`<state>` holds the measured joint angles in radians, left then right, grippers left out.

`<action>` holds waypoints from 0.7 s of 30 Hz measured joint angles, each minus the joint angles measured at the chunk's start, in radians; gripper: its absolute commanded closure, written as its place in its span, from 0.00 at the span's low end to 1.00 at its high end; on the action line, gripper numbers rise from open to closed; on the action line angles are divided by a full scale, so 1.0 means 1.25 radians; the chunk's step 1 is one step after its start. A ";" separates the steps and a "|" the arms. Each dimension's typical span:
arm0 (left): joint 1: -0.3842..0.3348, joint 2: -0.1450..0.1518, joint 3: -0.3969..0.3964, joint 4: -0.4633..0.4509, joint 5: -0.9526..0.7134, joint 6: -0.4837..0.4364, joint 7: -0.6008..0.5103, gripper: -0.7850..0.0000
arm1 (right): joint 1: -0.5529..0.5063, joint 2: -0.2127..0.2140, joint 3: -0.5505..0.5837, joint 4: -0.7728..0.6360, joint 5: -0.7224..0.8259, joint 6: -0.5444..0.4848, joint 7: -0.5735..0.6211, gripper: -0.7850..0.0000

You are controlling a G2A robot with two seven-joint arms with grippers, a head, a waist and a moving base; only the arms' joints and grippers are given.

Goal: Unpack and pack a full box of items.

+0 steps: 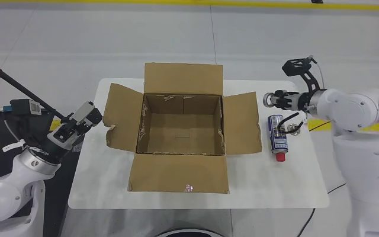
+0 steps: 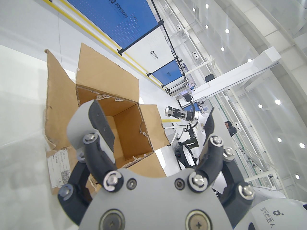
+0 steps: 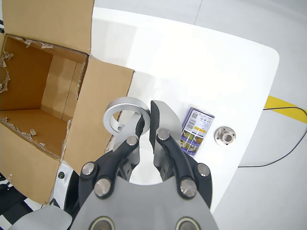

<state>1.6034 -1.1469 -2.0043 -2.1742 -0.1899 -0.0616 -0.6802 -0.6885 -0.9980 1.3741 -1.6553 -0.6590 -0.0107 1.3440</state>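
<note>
Open box (image 1: 182,172) sits at counter (image 1: 284,183) centre. Right claw (image 3: 146,118), at its 3 o'clock beside a lying spray can (image 1: 277,137), clamps a metal ring (image 3: 126,102). Left claw (image 2: 153,120), at 9 o'clock, is spread wide, empty.

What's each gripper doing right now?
Left gripper: open, empty.
Right gripper: shut on the metal ring.

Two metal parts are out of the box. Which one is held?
The flat silver ring, pinched by the fingers of the right gripper. The small flanged hub lies free on the table beside the can.
</note>
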 measured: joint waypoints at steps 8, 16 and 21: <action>0.000 0.000 0.000 0.000 0.000 0.000 0.000 0.00 | -0.019 0.009 0.047 -0.066 0.060 0.018 -0.013 1.00; 0.000 0.000 0.000 0.000 0.000 0.000 0.000 0.00 | -0.020 0.012 0.059 -0.106 0.115 0.056 -0.046 1.00; 0.000 0.000 0.000 0.000 0.000 0.000 0.000 0.00 | -0.022 0.013 0.062 -0.106 0.117 0.059 -0.043 1.00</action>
<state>1.6034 -1.1469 -2.0043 -2.1742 -0.1899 -0.0616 -0.6802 -0.7166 -0.9819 1.4517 -1.7880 -0.5129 0.0634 1.2897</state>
